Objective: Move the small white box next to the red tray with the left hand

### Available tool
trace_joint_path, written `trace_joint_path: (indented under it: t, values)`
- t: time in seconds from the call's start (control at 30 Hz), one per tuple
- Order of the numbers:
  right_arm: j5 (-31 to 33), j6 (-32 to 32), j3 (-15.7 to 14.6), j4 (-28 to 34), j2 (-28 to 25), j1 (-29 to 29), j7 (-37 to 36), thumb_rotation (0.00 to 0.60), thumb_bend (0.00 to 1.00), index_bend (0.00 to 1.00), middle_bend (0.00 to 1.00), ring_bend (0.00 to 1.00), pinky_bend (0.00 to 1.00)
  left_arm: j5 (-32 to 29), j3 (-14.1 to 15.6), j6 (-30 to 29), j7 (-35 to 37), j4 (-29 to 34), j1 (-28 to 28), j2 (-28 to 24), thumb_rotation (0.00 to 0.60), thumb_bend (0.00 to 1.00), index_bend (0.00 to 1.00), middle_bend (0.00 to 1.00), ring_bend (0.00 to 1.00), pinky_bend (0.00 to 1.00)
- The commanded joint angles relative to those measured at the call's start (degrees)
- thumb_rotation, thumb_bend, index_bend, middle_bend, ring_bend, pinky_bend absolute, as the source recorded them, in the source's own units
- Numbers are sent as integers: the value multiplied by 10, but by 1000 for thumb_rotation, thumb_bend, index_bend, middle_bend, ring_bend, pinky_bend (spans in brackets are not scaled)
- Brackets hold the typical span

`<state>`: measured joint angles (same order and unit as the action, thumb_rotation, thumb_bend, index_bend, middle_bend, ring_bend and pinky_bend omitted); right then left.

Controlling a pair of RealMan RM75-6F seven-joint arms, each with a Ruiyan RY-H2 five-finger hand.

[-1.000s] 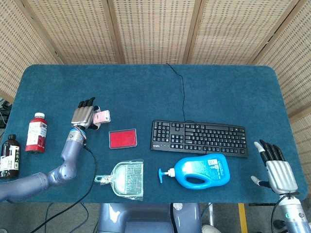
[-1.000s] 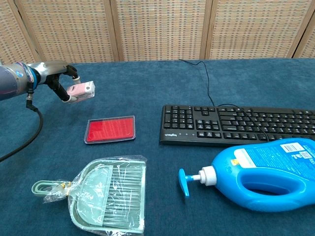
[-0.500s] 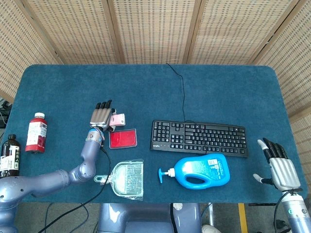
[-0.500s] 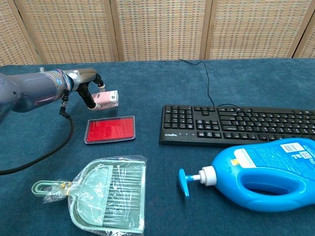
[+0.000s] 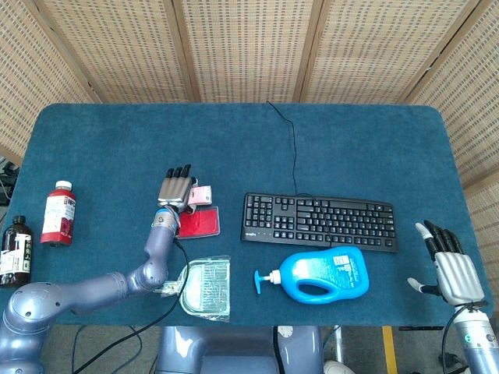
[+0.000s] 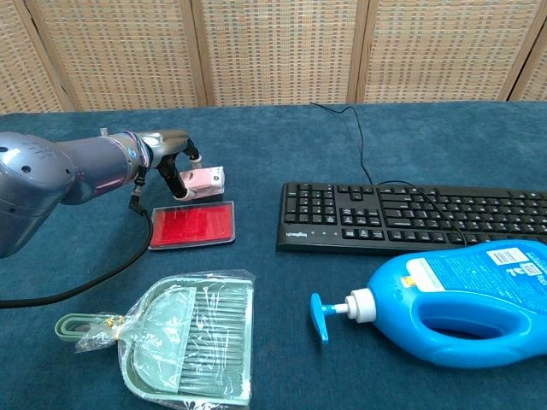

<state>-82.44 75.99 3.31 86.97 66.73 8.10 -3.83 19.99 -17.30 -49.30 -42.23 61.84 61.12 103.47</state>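
A black keyboard [image 5: 318, 220] lies right of the red tray [image 5: 198, 223], its cable [image 5: 292, 144] running off toward the far edge of the blue table [image 5: 351, 140]. Near the keyboard, a blue jug [image 5: 320, 274] with a pump lies on its side, the pump pointing left. Left of that, at the near edge, sits a green dustpan [image 5: 204, 288] in clear wrap, just near of the tray. Over at the far left stand a red bottle [image 5: 58, 213] and, nearer the edge, a dark bottle [image 5: 15, 251], both well apart from the tray. Nothing lies between the tray and the keyboard, only bare cloth.

The left arm [image 6: 60, 175] reaches in from the near left, forearm low over the table, its cable [image 6: 102, 273] drooping onto the cloth. The left hand [image 5: 176, 189] points toward the far side, fingers held together and straight from above. It holds the box [image 6: 203, 181], white with pink on it, pinched on its right side. The box sits at the tray's far edge, near its middle; from the chest view it looks lifted just off the cloth, though I cannot tell for sure whether it touches.

The right hand [image 5: 449, 266] hangs off at the near right corner, fingers spread and straight, thumb out to the left, holding nothing.
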Motion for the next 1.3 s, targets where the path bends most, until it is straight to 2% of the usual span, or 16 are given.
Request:
trace_joint_path:
  t: [0.03,0.17,0.47,0.6,0.87,1.0,1.07,1.2,1.3]
  values:
    - [0,1,0,-1,0,0,0,600,0,8,0,0,0,4,1,0,0,0,1,2,600,329,310,0,0,0]
    - [-1,2,-1,-1,1,0,0,600,0,7,0,0,0,14,4,0,4,1,-1,4,600,307,147,0,0,0]
    - [-3,7,-1,-1,2,-2,0,600,0,7,0,0,0,42,5,-6,28,37,-14,-12,600,298,114,0,0,0]
    - [-4,8,-1,-1,1,-2,0,600,0,7,0,0,0,67,-2,-18,62,85,-33,-39,600,297,112,0,0,0]
    - [-14,17,-5,1,3,-4,8,600,0,8,0,0,0,161,-12,-66,171,246,-112,-135,600,294,106,0,0,0]
    - [-17,22,-6,4,4,-6,16,600,0,7,0,0,0,241,14,-111,211,333,-165,-190,600,293,66,0,0,0]
    - [-19,25,-7,5,6,-7,21,600,0,7,0,0,0,286,38,-141,221,371,-196,-218,600,293,37,0,0,0]
    - [-23,31,-8,7,8,-9,32,600,0,7,0,0,0,355,80,-196,233,414,-244,-251,600,293,11,0,0,0]
    - [-26,39,-8,9,9,-11,40,600,0,7,0,0,0,427,128,-260,227,423,-289,-263,600,291,0,0,0,0]
